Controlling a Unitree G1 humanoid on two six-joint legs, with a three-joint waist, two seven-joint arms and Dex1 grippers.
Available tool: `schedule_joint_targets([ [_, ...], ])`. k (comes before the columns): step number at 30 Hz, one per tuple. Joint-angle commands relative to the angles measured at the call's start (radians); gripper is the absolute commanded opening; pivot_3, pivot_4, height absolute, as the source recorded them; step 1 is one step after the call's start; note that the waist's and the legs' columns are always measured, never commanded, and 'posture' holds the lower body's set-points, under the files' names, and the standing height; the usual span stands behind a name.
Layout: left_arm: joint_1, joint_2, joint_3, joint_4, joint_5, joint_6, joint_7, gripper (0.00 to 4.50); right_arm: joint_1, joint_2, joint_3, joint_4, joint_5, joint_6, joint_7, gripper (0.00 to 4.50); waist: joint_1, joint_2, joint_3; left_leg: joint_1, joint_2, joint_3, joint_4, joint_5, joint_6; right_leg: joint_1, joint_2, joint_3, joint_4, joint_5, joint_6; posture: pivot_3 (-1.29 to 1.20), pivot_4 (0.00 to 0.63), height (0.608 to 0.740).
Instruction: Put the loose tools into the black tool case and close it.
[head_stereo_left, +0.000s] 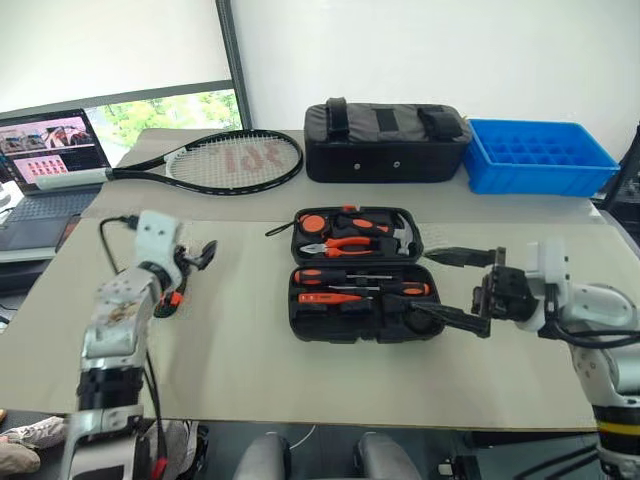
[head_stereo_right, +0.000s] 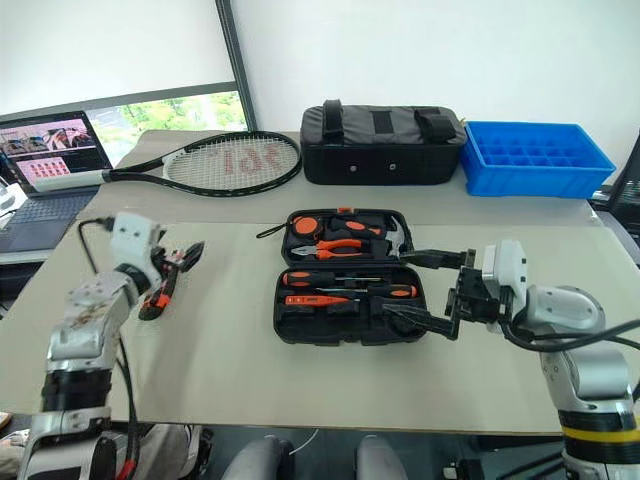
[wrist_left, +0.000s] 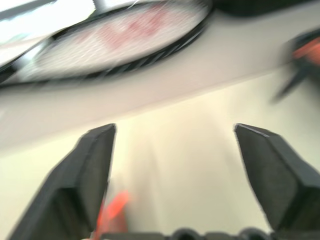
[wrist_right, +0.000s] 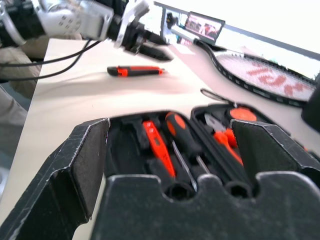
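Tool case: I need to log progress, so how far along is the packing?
Done: screwdrivers and pliers sit in the open black tool case. In hand: nothing; the left gripper and right gripper are both open. Left: the orange-black utility knife lies loose on the table, and the lid needs closing.

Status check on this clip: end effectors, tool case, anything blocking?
Left end effector open, empty. Right end effector open, empty, at the black tool case. Case open; utility knife loose on the table. Nothing blocking.
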Motion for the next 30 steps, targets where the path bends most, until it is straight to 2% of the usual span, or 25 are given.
schedule_joint_targets([
  [1,0.016,0.014,0.011,-0.035,0.016,0.033,0.048,4.47,-0.041,0.004,-0.001,0.004,0.034,0.012,0.019,4.5,0.007,0.0,0.0,0.0,0.0,0.0,0.0,0.0,0.0,0.0,-0.001,-0.001,0.0,0.0,0.0,0.0,0.15,0.707],
  [9,0.029,0.022,-0.026,0.065,0.033,0.143,0.08,4.47,-0.054,0.01,0.001,0.002,0.03,0.015,0.022,4.5,0.01,-0.001,0.0,-0.001,0.0,0.0,-0.002,0.0,0.0,0.0,-0.001,-0.001,-0.002,0.0,0.0,0.0,0.15,0.707],
  [14,0.04,0.001,-0.025,0.077,-0.025,0.24,0.048,4.47,-0.039,0.007,-0.014,-0.019,0.037,0.025,0.009,4.5,-0.001,0.002,-0.001,0.002,0.0,0.0,-0.002,0.0,0.0,0.001,-0.001,-0.001,0.0,0.0,0.0,0.0,0.15,0.707],
  [18,0.039,-0.019,0.008,0.061,-0.059,0.261,0.062,3.53,-0.024,0.0,-0.033,-0.033,0.044,0.032,0.003,4.5,-0.001,0.003,-0.002,0.003,0.0,0.001,-0.001,0.0,0.0,0.002,-0.001,0.0,0.0,0.0,0.0,0.0,0.15,0.707],
  [23,0.016,-0.026,0.021,0.027,-0.083,0.233,0.065,1.63,-0.012,-0.008,-0.051,-0.039,0.045,0.036,-0.01,4.5,-0.003,0.003,-0.002,0.003,0.0,0.001,-0.001,0.0,0.0,0.001,-0.001,0.0,0.0,0.0,0.0,0.0,0.15,0.707],
  [24,0.009,-0.026,0.021,0.025,-0.086,0.216,0.061,1.63,-0.012,-0.009,-0.053,-0.04,0.045,0.037,-0.013,4.5,-0.002,0.003,-0.002,0.003,0.0,0.001,-0.002,0.0,0.0,0.001,-0.001,0.0,0.0,0.0,0.0,0.0,0.15,0.707],
  [28,-0.037,0.011,-0.123,-0.083,-0.151,-0.035,-0.266,1.63,0.0,-0.012,-0.07,-0.039,0.042,0.038,-0.03,4.5,0.005,0.0,0.0,0.001,0.0,0.003,-0.001,0.0,-0.001,0.001,-0.001,-0.001,-0.001,0.0,0.0,0.0,0.15,0.707],
  [30,-0.063,0.009,-0.183,-0.133,-0.198,-0.078,-0.396,1.63,0.011,-0.014,-0.079,-0.035,0.041,0.037,-0.037,4.5,0.011,-0.001,0.0,-0.002,0.0,0.003,-0.001,0.001,-0.003,0.0,-0.001,-0.001,-0.003,0.0,-0.001,0.0,0.15,0.707],
])
